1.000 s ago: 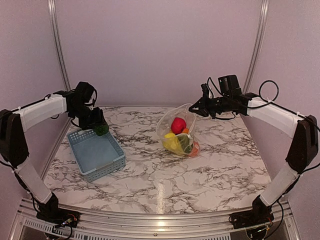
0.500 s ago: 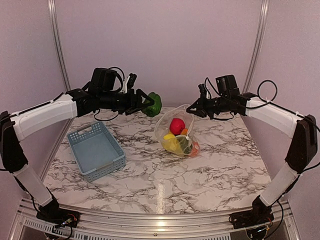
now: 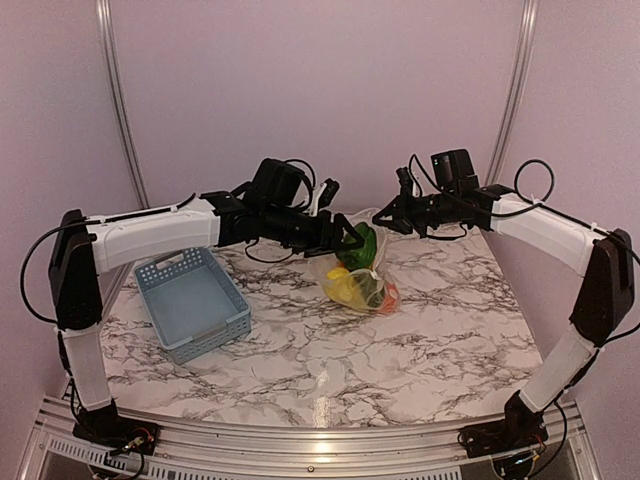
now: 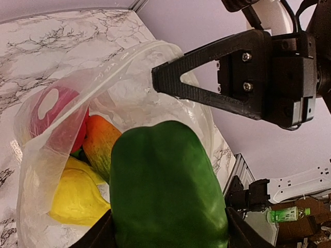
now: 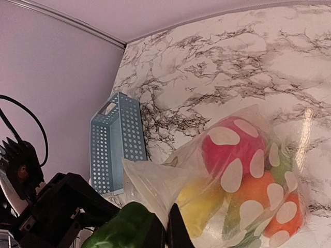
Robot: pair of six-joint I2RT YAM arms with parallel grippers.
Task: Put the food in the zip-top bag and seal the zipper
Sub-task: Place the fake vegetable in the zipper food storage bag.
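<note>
Green pepper [image 3: 363, 243] is pinched in the left gripper [image 3: 347, 238] at the open mouth of the bag [image 5: 150, 181], which stands far centre on the worktop [image 3: 420, 340]. Its rim is clamped by the right gripper [image 3: 384, 224]. Red, yellow and orange food [image 3: 346, 285] is seen inside.

Left wrist view: green pepper [image 4: 165, 186] fills the near frame, lower end cut by the bottom edge. Left gripper [image 3: 348, 240] fingers are almost wholly hidden behind it.
Top view: pepper and left gripper cover the bag [image 3: 368, 288] mouth and the red fruit [image 5: 214, 155].
Right wrist view: right gripper [image 3: 388, 222] cut by the bottom edge, both dark fingertips [image 5: 174, 230] showing.
Zipper too thin to make out anywhere.
</note>
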